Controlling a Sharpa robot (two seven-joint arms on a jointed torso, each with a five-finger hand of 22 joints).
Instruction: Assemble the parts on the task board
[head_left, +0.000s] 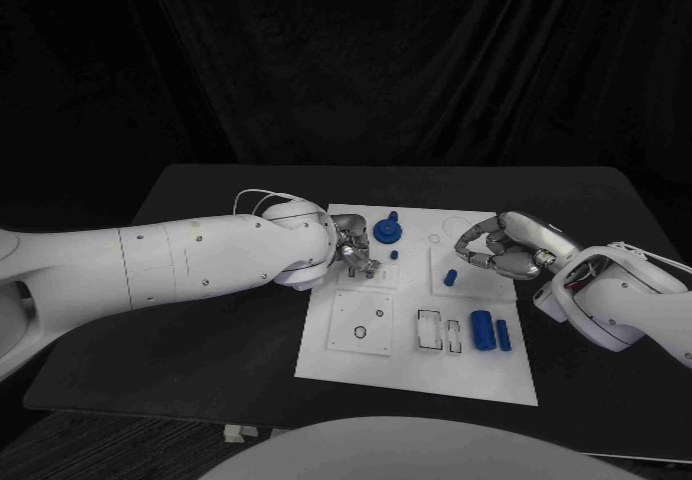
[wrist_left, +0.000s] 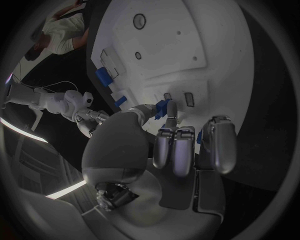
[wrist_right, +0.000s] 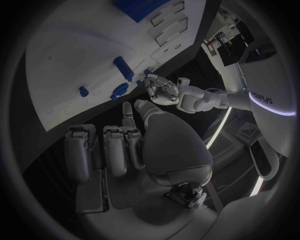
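The white task board (head_left: 418, 375) lies in the middle of the black table. My left hand (head_left: 355, 259) is over the board's far left part, fingers pointing down at two small slots (wrist_left: 189, 99). A small blue part (wrist_left: 164, 107) sits pinched between its thumb and a finger. Just beyond that hand stands a blue knob part (head_left: 387, 232), and a small blue peg (head_left: 394, 254) is beside it. Another blue peg (head_left: 450, 278) stands mid-board. Two blue cylinders (head_left: 492, 332) lie at the near right. My right hand (head_left: 505, 250) hovers over the far right part, fingers curled in, holding nothing.
A square plate with a round hole (head_left: 361, 322) and rectangular recesses (head_left: 433, 330) occupy the board's near half. Bare black table (head_left: 216, 350) surrounds the board on all sides. A black curtain hangs behind the table.
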